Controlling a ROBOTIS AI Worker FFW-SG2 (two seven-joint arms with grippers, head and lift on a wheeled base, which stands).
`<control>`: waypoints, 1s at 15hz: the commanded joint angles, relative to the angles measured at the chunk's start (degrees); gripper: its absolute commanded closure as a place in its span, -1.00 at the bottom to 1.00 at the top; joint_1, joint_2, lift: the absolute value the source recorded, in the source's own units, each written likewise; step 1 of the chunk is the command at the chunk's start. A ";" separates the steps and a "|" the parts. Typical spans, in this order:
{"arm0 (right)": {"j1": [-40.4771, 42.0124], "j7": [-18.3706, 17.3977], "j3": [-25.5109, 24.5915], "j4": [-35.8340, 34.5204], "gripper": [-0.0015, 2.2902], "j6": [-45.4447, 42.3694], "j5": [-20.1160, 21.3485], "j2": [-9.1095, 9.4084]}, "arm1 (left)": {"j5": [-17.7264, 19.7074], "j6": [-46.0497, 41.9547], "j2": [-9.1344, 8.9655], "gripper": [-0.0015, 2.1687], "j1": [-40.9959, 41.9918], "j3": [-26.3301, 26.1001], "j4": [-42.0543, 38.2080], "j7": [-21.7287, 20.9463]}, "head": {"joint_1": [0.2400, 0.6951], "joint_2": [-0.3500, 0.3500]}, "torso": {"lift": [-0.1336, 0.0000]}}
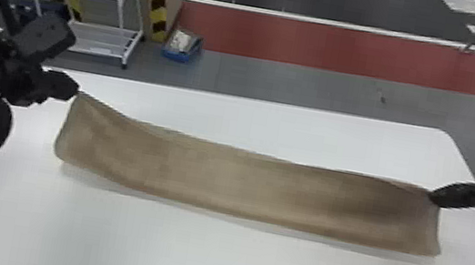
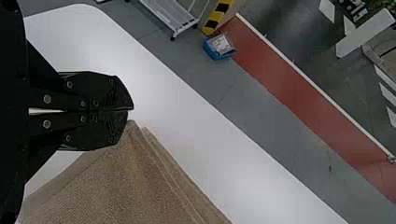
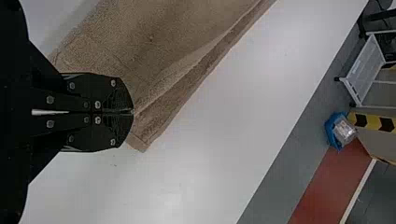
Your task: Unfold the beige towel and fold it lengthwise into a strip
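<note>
Though apparently aloft, towel (image 1: 237, 180) between tools (image 1: 434, 198).

Left gripper (image 1: 75, 91) pinching beige towel (image 2: 135, 182), white table (image 2: 159, 102), blue bin (image 2: 213, 52), red floor band (image 2: 294, 102)

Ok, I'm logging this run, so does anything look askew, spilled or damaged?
Slightly askew: the towel has uneven edges by the right tool, where one layer juts past the other. I see no spill or damage.
</note>
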 commanded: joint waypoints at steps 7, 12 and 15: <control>-1.73 -5.36 1.78 3.74 -0.78 0.37 1.66 0.89 | 0.18 -0.70 -1.42 0.34 -1.02 -1.53 4.29 8.19 | 1.00 -0.07 | -0.88; -1.91 -16.52 3.54 4.70 -0.97 4.06 4.04 1.86 | 2.73 -2.46 -1.78 -0.16 0.38 -1.53 4.37 14.43 | 1.00 -0.16 | -0.88; -1.29 -16.61 3.63 4.61 -0.97 4.24 4.12 1.95 | 3.43 -3.87 -1.86 -0.98 2.49 -1.45 3.93 20.06 | 1.00 -0.18 | -0.88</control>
